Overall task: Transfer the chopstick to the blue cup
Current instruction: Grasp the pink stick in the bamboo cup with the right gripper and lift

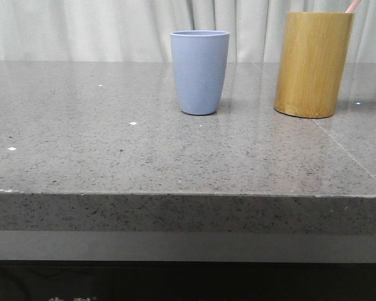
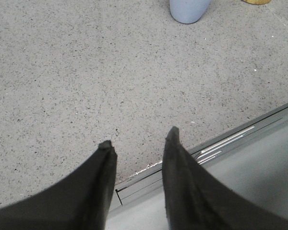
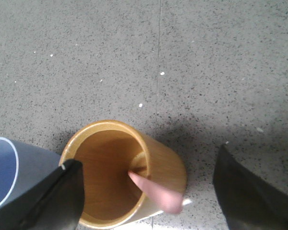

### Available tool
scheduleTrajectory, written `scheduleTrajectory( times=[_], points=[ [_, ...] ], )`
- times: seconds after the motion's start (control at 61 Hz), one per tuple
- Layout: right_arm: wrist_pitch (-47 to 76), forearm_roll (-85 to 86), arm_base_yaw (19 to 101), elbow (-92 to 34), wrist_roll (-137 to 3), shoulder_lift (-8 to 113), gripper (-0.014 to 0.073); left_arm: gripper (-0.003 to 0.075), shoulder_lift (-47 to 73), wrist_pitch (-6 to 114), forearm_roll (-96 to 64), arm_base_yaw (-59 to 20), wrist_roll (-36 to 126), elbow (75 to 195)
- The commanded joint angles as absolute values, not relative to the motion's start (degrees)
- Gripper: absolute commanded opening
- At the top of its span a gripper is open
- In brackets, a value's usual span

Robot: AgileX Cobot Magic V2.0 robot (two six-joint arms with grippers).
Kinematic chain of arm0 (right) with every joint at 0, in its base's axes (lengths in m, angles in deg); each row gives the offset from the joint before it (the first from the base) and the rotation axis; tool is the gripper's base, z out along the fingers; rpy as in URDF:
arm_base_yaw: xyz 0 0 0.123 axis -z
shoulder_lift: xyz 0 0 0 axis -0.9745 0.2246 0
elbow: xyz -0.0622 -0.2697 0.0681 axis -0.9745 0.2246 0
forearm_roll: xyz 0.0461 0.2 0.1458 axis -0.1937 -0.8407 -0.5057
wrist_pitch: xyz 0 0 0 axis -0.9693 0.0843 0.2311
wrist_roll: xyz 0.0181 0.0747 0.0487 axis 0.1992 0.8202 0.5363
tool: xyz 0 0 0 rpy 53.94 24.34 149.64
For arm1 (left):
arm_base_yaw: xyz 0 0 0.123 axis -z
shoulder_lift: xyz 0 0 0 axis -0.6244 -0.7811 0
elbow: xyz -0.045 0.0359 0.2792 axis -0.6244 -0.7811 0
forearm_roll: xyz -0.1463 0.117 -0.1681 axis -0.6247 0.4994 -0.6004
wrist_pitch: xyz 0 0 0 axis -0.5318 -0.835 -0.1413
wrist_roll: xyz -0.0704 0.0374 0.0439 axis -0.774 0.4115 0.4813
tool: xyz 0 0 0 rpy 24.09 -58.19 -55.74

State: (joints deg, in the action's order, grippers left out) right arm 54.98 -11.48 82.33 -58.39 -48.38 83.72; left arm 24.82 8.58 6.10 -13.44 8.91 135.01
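Note:
The blue cup (image 1: pixel 199 71) stands upright at the middle back of the table; it also shows in the left wrist view (image 2: pixel 188 9) and the right wrist view (image 3: pixel 5 172). A pale pink chopstick (image 1: pixel 353 5) pokes out of the tan bamboo cylinder (image 1: pixel 313 64) at the back right. In the right wrist view the chopstick (image 3: pixel 156 192) leans inside the cylinder (image 3: pixel 163 163). My right gripper (image 3: pixel 149 165) is open above the cylinder, a finger on either side of it. My left gripper (image 2: pixel 138 139) is open and empty over the table's front edge. Neither gripper shows in the front view.
The grey speckled stone table (image 1: pixel 113 144) has its front edge (image 1: pixel 188 194) near the camera. A seam (image 1: pixel 344 147) runs across the table at the right. A pale curtain (image 1: pixel 81 28) hangs behind.

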Motion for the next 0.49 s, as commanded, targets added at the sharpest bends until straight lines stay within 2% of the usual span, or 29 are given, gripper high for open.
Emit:
scheduleTrajectory(
  times=[0.0,0.131,0.344,0.475],
  points=[
    [52.12,-14.23,82.77,-60.61,-50.06,82.12,0.057,0.0251,25.05,12.02,5.13,-13.51,8.95,136.4],
    [51.86,-14.55,82.77,-60.61,-51.23,82.25,0.0515,0.0251,25.05,12.02,5.13,-13.51,8.95,136.4],
    [51.17,-15.0,82.77,-60.61,-52.78,82.51,0.0256,0.0251,25.05,12.02,5.13,-13.51,8.95,136.4],
    [51.17,-15.0,82.77,-60.61,-53.1,82.51,0.0154,0.0251,25.05,12.02,5.13,-13.51,8.95,136.4]
  ],
)
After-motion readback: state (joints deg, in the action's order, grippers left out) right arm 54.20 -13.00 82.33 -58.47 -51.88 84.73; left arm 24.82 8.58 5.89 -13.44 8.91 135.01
